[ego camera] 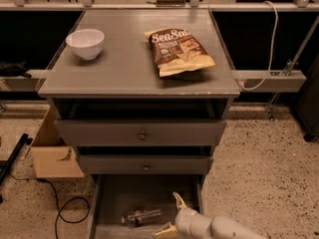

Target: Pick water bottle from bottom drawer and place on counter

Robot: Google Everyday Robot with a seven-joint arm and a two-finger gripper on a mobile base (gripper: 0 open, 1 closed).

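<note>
A grey cabinet (pixel 99 133) stood on speckled floor (pixel 259 158), its bottom drawer (pixel 119 195) open. Over the drawer the gripper (pixel 172 215) hung, spread wide. The water bottle (pixel 142 216) lay sideways just beyond it — light, crinkly, probably slippery — best gripped mid-body.

**Grey drawer cabinet and contents, seen from above and in front**

Tabletop (pixel 129 76): white bowl (pixel 85 43) at back left. Brown snack bag (pixel 179 51) at back right, lying flat, well apart from bowl.

Upper drawer (pixel 109 132) and middle drawer (pixel 114 164): grey, each with a small round knob, fronts standing slightly forward of the frame.

Bottom drawer (pixel 124 193): pulled out, with the water bottle (pixel 142 216) on its side on the flat floor.

Hand (pixel 171 216): low inside bottom drawer, just right of water bottle. Pale fingers (pixel 178 200) spread apart, nothing gripped. Contact with bottle not discernible.

Surroundings: speckled floor. Cardboard box (pixel 52 151) left of cabinet, black cable (pixel 65 208) looped near it. White cable (pixel 271 39) hanging at right rear.
</note>
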